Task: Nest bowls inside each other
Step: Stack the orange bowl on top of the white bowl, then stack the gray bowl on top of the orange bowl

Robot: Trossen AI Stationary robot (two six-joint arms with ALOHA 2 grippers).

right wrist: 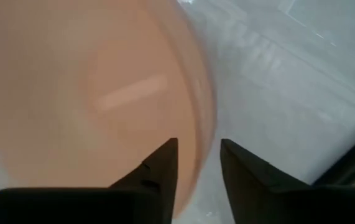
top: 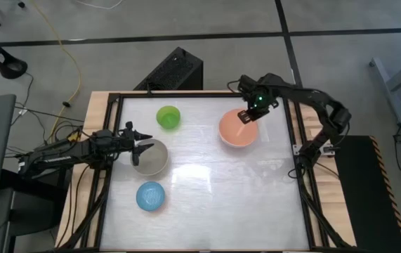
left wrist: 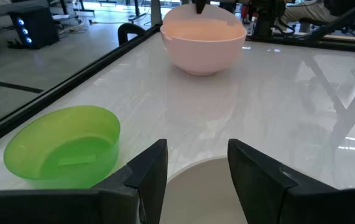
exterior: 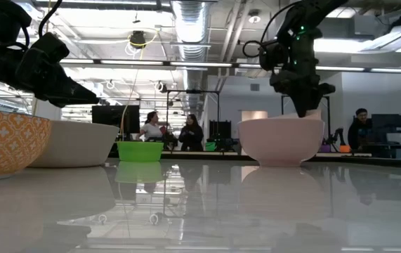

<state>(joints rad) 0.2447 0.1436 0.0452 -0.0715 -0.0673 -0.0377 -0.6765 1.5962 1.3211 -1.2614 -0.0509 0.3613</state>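
Observation:
A salmon-pink bowl [top: 237, 132] stands upright on the table at the far right. My right gripper [right wrist: 199, 155] points down over its far rim [right wrist: 203, 134], open, with one finger inside the bowl and one outside, and a gap shows on both sides. A cream-white bowl [top: 152, 159] stands at the left. My left gripper [left wrist: 196, 168] hangs open just above its left rim, clear of it. A bright-green bowl [top: 168, 117] sits at the far left and a light-blue bowl [top: 150, 196] at the near left. All the bowls rest on their bases.
A black frame rail [top: 109, 161] runs round the white table. Bare table lies at the middle and near right [top: 242, 204]. In the low view a bowl with an orange-patterned outer wall [exterior: 3, 140] stands nearest at the left. People sit in the room beyond [exterior: 186, 133].

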